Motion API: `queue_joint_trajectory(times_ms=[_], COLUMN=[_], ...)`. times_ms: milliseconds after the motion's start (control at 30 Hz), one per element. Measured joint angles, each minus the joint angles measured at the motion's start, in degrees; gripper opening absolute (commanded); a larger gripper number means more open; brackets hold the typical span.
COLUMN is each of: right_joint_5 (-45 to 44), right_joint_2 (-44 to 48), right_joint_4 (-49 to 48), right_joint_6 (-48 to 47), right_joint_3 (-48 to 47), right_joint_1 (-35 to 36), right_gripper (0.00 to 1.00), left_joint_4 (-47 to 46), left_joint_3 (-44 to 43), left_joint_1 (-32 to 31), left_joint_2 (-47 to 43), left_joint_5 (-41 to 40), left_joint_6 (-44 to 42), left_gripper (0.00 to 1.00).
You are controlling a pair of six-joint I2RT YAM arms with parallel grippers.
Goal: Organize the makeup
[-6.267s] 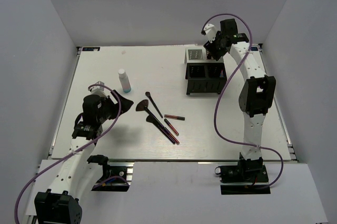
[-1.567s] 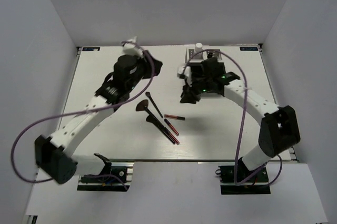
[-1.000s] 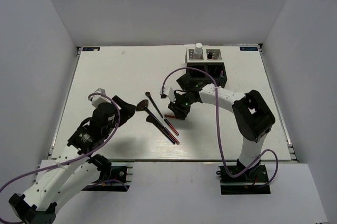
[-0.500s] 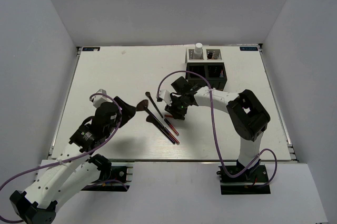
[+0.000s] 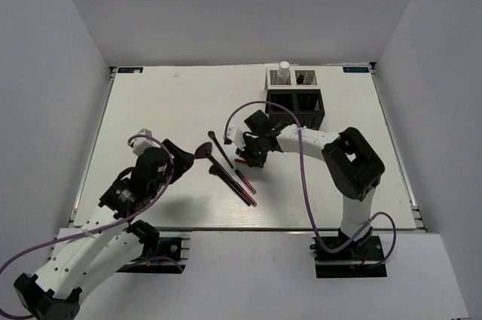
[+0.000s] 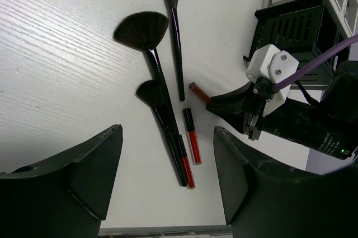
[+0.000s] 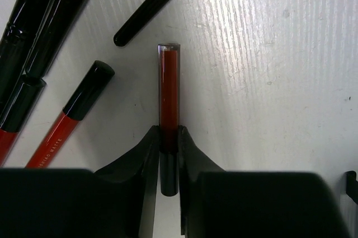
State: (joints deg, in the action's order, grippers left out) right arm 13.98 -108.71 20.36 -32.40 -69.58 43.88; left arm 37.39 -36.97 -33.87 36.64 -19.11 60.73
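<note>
My right gripper (image 7: pixel 169 134) is shut on a dark-red lip gloss tube that lies on the white table; it also shows in the top view (image 5: pixel 248 160). Beside it lie a second red lip gloss tube, a thin black brush (image 6: pixel 176 53), a fan brush (image 6: pixel 142 31) and a smaller brush (image 6: pixel 154 95). Another red lip gloss tube shows in the left wrist view. The white-capped bottle (image 5: pixel 283 73) stands in the white organizer behind the black mesh one (image 5: pixel 295 102). My left gripper (image 6: pixel 168 182) is open and empty, hovering left of the brushes.
The organizer stands at the back of the table, right of centre. A purple cable (image 5: pixel 260 109) loops over the right arm. White walls enclose the table on three sides.
My right gripper has come down from the organizer to the table and closed on the dark-red lip gloss tube. My left arm has pulled back to the near left.
</note>
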Motion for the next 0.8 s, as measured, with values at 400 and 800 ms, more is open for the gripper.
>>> queue_joint_trajectory(times_ms=[400,800], right_joint_5=[2.54,3.43], right_joint_2=[0.13,10.82], right_joint_4=[4.35,12.79], right_joint_6=[-0.02,-6.19], right_joint_3=[-3.37,-21.49], right_joint_1=[-1.73,-8.61], right_gripper=[0.0,0.0], left_joint_4=[-0.31,-4.46], left_joint_3=[0.0,0.87], left_joint_1=[0.0,0.0], left_joint_2=[0.68,4.37], left_joint_5=[0.74,3.69], left_joint_6=[-0.04,-0.55], left_gripper=[0.76,0.76])
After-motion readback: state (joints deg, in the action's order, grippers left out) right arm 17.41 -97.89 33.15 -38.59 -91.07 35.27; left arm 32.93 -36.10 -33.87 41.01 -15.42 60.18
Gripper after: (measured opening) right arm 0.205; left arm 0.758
